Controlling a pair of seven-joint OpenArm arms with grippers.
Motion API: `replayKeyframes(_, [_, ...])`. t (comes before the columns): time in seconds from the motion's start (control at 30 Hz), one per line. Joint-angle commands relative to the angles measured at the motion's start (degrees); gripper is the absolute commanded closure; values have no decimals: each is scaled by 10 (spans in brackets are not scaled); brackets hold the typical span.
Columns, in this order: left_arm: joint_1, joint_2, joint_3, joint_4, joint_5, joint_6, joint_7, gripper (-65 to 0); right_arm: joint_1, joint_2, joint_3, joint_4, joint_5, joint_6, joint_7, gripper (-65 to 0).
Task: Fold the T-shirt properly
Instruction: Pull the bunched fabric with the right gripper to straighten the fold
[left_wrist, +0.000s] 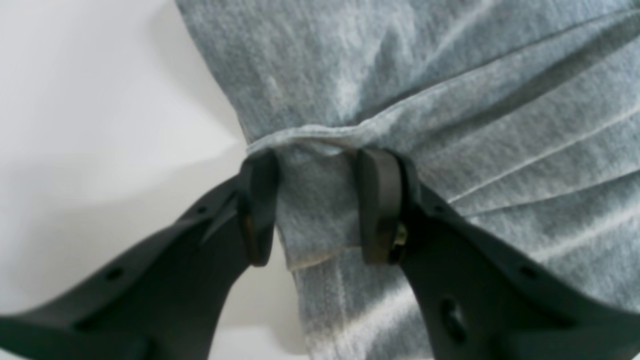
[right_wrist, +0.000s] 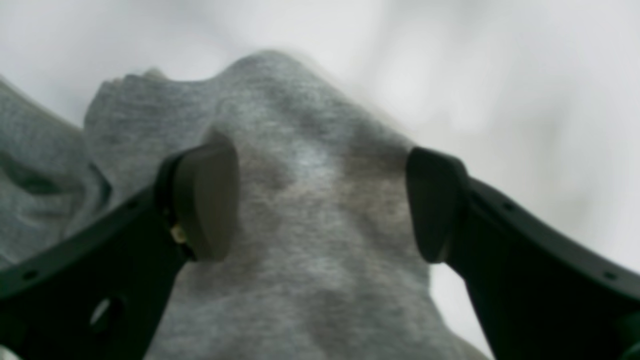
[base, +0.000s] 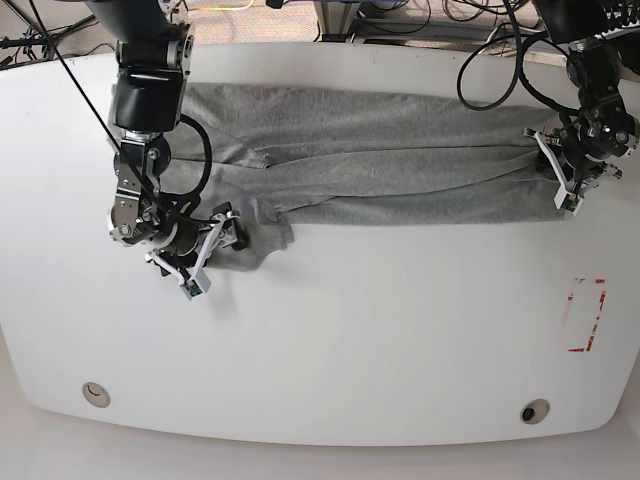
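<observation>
Grey heather T-shirt (base: 380, 165): lies in a long folded band along the far edge of the white table (base: 350, 330), one sleeve trailing toward the near left. Left gripper (left_wrist: 317, 207): pincer narrow, clamped on a fold of the shirt's hem at the right end. Right gripper (right_wrist: 320, 200): pincer wide, straddling the sleeve cloth without pinching it.

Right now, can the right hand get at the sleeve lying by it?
Probably yes. The right hand stands open with the T-shirt sleeve cloth directly between its fingers; nothing else lies in the way.
</observation>
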Motion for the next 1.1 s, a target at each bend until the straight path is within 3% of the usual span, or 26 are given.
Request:
replayKeyframes(0.0, [1, -6, -1, 3, 16, -1, 19, -242, 18, 7, 0, -12, 6, 1, 26, -482])
replayKeyframes(0.1, [1, -5, -1, 4, 16, -1, 19, -242, 18, 6, 0, -19, 6, 1, 36, -472])
replayKeyframes(0.17, [1, -6, -1, 1, 16, -1, 19, -242, 17, 6, -1, -19, 6, 1, 40, -425])
replayKeyframes(0.23, [1, -6, -1, 1, 16, -1, 19, -242, 17, 6, -1, -19, 6, 1, 42, -338])
replayKeyframes(0.4, [1, -7, -1, 1, 16, -1, 19, -242, 17, 6, -1, -18, 6, 1, 53, -49])
replayKeyframes(0.43, [1, -7, -1, 1, 16, -1, 19, -242, 17, 6, -2, -18, 6, 1, 53, -32])
replayKeyframes(0.73, [0, -7, -1, 1, 17, -1, 19, -242, 7, 7, 2, 61, 10, 1, 43, 0])
replayKeyframes(0.9, [0, -7, -1, 0, 17, -1, 19, -242, -22, 5, 3, 168, 16, 1, -12, 0])
replayKeyframes(1.07, [1, -7, 0, 0, 17, -1, 19, -242, -62, 6, 3, 258, 60, 1, -73, 0])
